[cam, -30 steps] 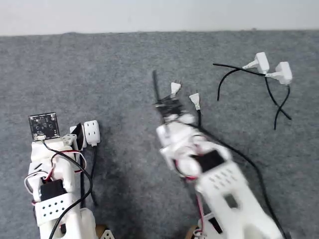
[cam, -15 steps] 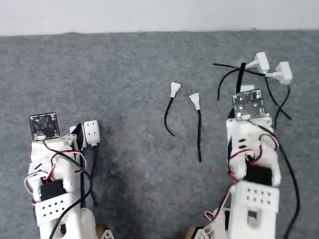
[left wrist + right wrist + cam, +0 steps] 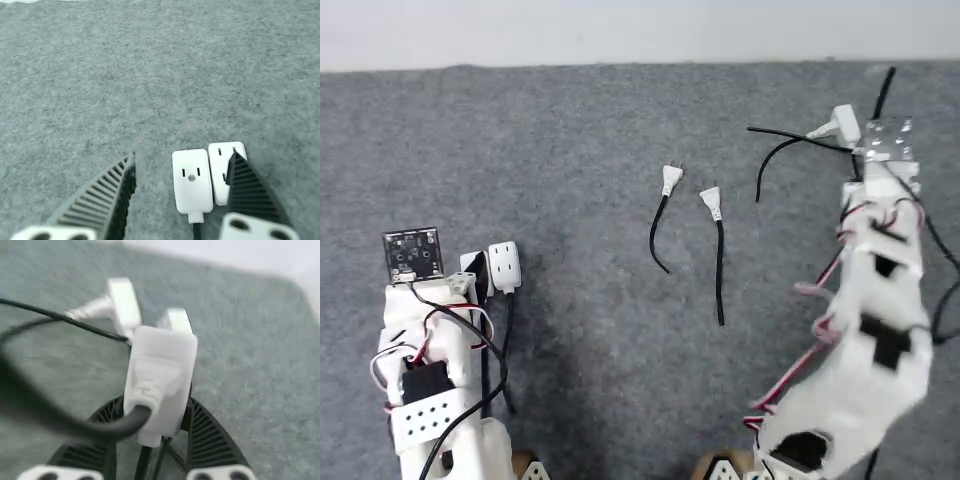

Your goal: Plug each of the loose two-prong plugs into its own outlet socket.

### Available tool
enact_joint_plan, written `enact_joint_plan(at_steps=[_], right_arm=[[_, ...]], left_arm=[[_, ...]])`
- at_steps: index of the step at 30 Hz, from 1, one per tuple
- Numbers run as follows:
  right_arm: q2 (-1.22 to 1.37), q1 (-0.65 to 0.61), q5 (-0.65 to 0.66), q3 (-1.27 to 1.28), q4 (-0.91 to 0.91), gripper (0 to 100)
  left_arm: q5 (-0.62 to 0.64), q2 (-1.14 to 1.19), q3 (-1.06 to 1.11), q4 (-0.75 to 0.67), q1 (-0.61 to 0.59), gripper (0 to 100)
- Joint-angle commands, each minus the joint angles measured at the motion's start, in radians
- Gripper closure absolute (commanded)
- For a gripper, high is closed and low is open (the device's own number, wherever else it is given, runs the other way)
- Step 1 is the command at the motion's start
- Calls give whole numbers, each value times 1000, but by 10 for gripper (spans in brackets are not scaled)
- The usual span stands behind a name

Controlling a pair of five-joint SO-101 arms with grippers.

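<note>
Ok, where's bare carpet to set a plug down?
Widest bare carpet: between the paired sockets by the left gripper and the two loose plugs. Also the far-left corner. Crowded: far right, where the right arm, white sockets and black cords bunch.

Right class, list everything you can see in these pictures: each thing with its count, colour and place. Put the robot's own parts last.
loose plugs: 2, white with short black cords, side by side in the middle of the carpet, apart from every socket
near sockets: 2, white, side by side next to the left arm
far sockets: 3, white with black cords, far right corner
carpet: 1, grey, under everything
wall: 1, white, along the far edge
left gripper: 1, black and white, open, over the near sockets
right gripper: 1, black and white, at one far socket
left arm: 1, white, near left
right arm: 1, white, stretched along the right side
</note>
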Motion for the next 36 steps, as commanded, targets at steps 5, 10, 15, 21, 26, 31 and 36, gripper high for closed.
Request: enact_joint_plan(at_steps=[5,10,15,21,26,31,36], right_arm=[[538,18,2,-878,449,987],[708,2,2,-1189,636,983],[765,-21,0,-1402,926,840],[765,-58,8,-1657,1319,746],[766,-124,8,-2033,1673,746],[627,-183,2,-1999,1770,746],[492,-183,-37,-1969,1770,746]], left_arm=[[-12,3,-15,-32,8,713],[-12,3,-15,-32,8,713],[-12,3,-15,-32,8,713],[-12,3,-15,-32,8,713],[-12,3,-15,-32,8,713],[-12,3,-15,-29,8,713],[-12,3,-15,-29,8,713]])
